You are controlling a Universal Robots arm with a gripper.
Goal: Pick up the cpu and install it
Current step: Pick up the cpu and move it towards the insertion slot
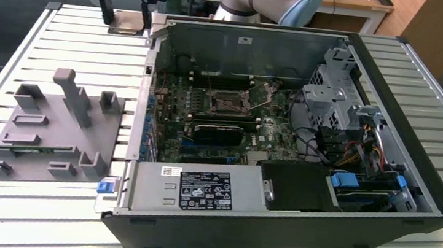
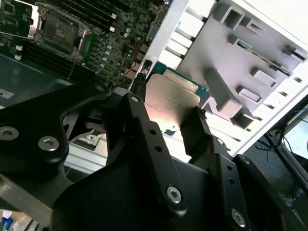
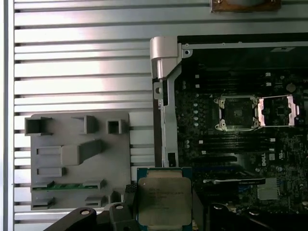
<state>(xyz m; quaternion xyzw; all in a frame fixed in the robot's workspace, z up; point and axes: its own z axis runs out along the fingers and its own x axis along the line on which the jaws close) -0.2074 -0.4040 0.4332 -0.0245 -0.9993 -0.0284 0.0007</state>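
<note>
"Near to far, quick. What's there?"

"One grey plastic fixture plate (image 1: pixel 38 142), near, on the exterior view's left, lying on the silver slatted table (image 1: pixel 80 53). Beside it is one open black computer case (image 1: pixel 276 234). Mid-board sits one dark square socket (image 1: pixel 228 104) with a metal frame, and it looks empty."

"And the chip?"

"One small flat square cpu (image 3: pixel 163 199), silver-grey metal top. It's held up off the table, outside the case wall on the exterior view's left, showing by the far corner. One black gripper (image 1: pixel 127 19) has it, two fingers (image 2: pixel 192 134) pinching opposite edges, metal top towards the wrist."

"Which way is the socket from there?"

"Nearer, to the exterior view's right, down inside the case. The chip's square, so no long axis. One arm only."
</note>
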